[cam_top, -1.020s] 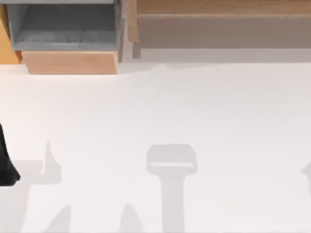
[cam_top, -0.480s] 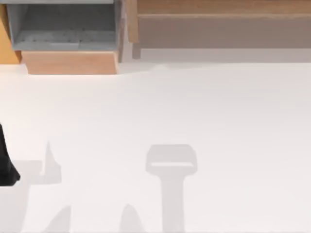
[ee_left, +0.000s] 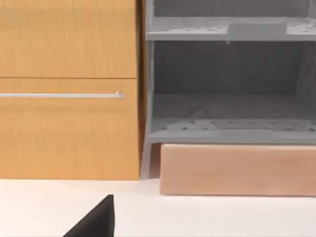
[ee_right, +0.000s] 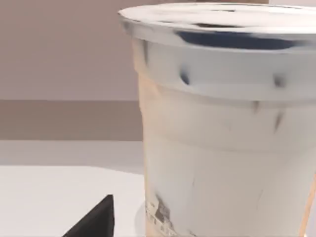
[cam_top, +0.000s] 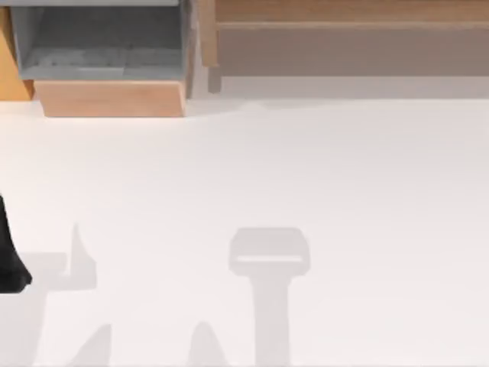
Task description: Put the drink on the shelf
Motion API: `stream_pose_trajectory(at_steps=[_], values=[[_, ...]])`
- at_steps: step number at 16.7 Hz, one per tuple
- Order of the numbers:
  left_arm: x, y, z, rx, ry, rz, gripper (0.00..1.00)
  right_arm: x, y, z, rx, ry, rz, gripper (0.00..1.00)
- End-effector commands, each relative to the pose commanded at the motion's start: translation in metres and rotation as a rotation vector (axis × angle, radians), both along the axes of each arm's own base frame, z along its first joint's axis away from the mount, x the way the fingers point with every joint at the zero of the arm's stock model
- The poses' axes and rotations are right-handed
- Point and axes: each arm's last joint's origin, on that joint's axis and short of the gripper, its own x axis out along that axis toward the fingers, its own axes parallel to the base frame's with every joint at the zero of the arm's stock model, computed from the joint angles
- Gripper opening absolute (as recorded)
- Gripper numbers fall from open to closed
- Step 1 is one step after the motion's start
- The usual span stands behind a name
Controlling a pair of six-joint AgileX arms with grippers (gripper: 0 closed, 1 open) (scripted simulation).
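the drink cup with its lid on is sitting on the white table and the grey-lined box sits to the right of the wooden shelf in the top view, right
Not quite. In the top view the grey-lined box sits to the left of the wooden shelf, not the right. The rest holds: the right wrist view shows the lidded drink cup standing on the white table.

Left arm (cam_top: 9,252) — plain matte black, tapering, unmarked.

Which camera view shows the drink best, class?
The right wrist view: the drink, a lidded pale cup, stands upright and close on the white table. The top view gives the shelf instead; the left wrist view gives a grey-lined box.
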Motion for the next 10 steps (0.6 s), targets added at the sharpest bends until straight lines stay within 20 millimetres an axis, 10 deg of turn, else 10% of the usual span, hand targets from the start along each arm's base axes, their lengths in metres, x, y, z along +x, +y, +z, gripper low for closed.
stream_pose_trajectory(at_steps=[5, 10], values=[[0.0, 0.0, 0.0, 0.0, 0.0, 0.0, 1.0, 0.051, -0.001, 0.0, -0.001, -0.001, 0.0, 1.0], [0.0, 0.0, 0.0, 0.0, 0.0, 0.0, 1.0, 0.059, 0.0, 0.0, 0.0, 0.0, 0.0, 1.0]])
